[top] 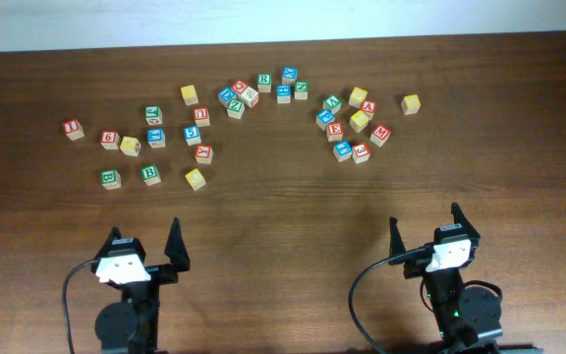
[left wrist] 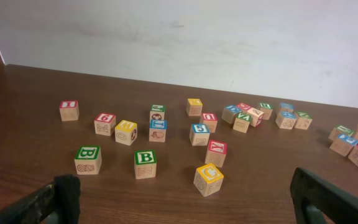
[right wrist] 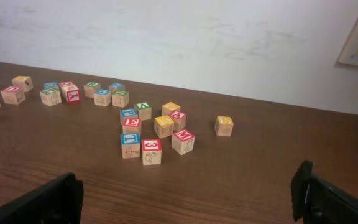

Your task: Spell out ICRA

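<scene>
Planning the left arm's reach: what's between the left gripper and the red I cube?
Overhead, only the leftmost green B cube lies between left gripper and I cube; otherwise bare wood.

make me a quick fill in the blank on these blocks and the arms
1. The jaws of the left gripper and right gripper both stand ____.
2. The two green cubes nearest the left gripper show the letter ____.
3. In the overhead view, the red I cube lies farthest ____.
Missing words: open; B; left.
</scene>
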